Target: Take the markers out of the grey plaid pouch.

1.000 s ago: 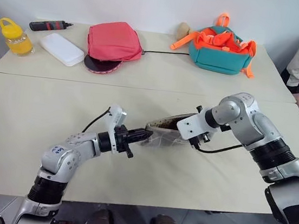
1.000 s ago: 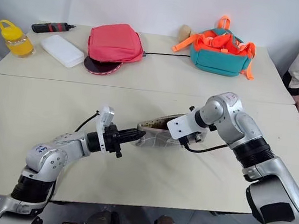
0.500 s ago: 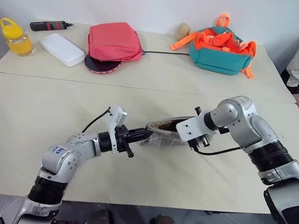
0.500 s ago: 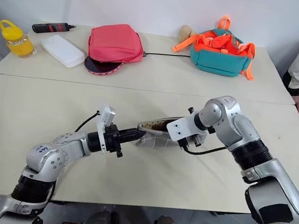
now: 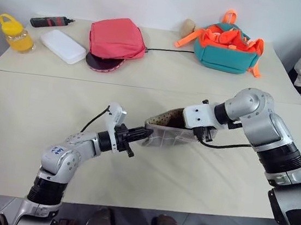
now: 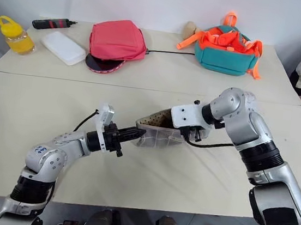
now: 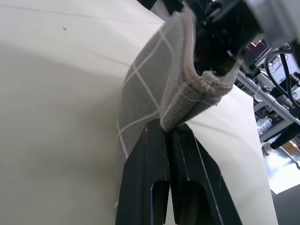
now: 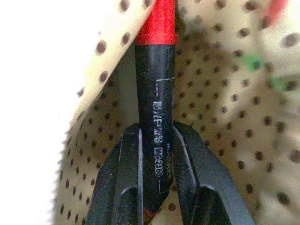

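Head view: the grey plaid pouch (image 5: 167,134) is held over a matte beige worktop (image 5: 132,170) before a white wall. Left wrist: the left end effector (image 7: 169,136) pinches its woven edge. Right wrist: the right end effector (image 8: 157,140) clamps a dark, red-ended marker (image 8: 154,108) inside the dotted lining.

Even, bright overhead lighting; soft shadows lie on the pale beige counter (image 5: 22,129). Beyond the right jaws, the beige dotted lining (image 8: 220,117) blurs; beside it, white glare.

red-ended marker (image 8: 154,117) cut off at 12 o'clock edge, its far end unseen; green stains (image 8: 262,70) blurred at 2 o'clock; right gripper (image 5: 198,134) tips hidden inside grey plaid pouch (image 5: 164,135).
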